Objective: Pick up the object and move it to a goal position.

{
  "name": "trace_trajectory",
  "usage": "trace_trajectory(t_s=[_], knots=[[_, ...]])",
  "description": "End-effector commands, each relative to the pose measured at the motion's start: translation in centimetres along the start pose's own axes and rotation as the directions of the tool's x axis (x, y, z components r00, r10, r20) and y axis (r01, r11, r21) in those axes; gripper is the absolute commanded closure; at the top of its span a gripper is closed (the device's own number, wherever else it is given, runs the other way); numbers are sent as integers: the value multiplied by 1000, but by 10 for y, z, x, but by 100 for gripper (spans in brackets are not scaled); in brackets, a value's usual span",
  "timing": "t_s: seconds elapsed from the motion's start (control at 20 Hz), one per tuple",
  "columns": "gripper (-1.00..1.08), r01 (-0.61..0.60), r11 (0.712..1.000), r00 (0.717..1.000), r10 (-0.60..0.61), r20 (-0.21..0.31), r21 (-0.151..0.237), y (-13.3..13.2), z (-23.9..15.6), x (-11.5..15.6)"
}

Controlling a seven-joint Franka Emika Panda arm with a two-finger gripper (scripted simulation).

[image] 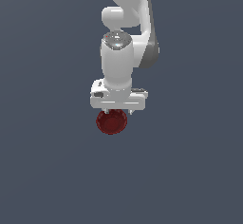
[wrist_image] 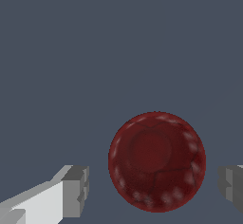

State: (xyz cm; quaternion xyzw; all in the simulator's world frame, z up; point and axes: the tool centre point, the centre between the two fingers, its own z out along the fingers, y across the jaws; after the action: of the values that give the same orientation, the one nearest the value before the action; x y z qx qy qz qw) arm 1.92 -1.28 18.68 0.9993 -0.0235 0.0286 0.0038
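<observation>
Unmarked red bowl (wrist_image: 157,161) between pincer (wrist_image: 154,186) fingers

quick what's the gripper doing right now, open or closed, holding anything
Gripper: open, holding nothing; its fingers stand apart on either side of the red bowl, not touching it.

Glossy white rounded arm (image: 124,23) segments with grey joint bands and a red-dotted grey cap sit above a boxy white gripper (image: 118,110) with squared grey fingertips (wrist_image: 76,191).
</observation>
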Motion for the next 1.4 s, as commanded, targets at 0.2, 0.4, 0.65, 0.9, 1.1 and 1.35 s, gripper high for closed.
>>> trace_trajectory(t_s=[0.2, 0.4, 0.65, 0.9, 1.1, 1.35], knots=[[-20, 0, 1000, 1000, 0, -7, 9, -3, -4, 2], [-20, 0, 1000, 1000, 0, -14, 17, -5, -8, 4], [-20, -1, 1000, 1000, 2, -13, 14, -5, -7, 3], [-20, -11, 1000, 1000, 11, -13, -9, -6, -1, 2], [-20, -23, 999, 1000, 23, -15, -41, -7, 7, 0], [-20, -44, 994, 999, 42, -23, -99, -9, 21, -4]])
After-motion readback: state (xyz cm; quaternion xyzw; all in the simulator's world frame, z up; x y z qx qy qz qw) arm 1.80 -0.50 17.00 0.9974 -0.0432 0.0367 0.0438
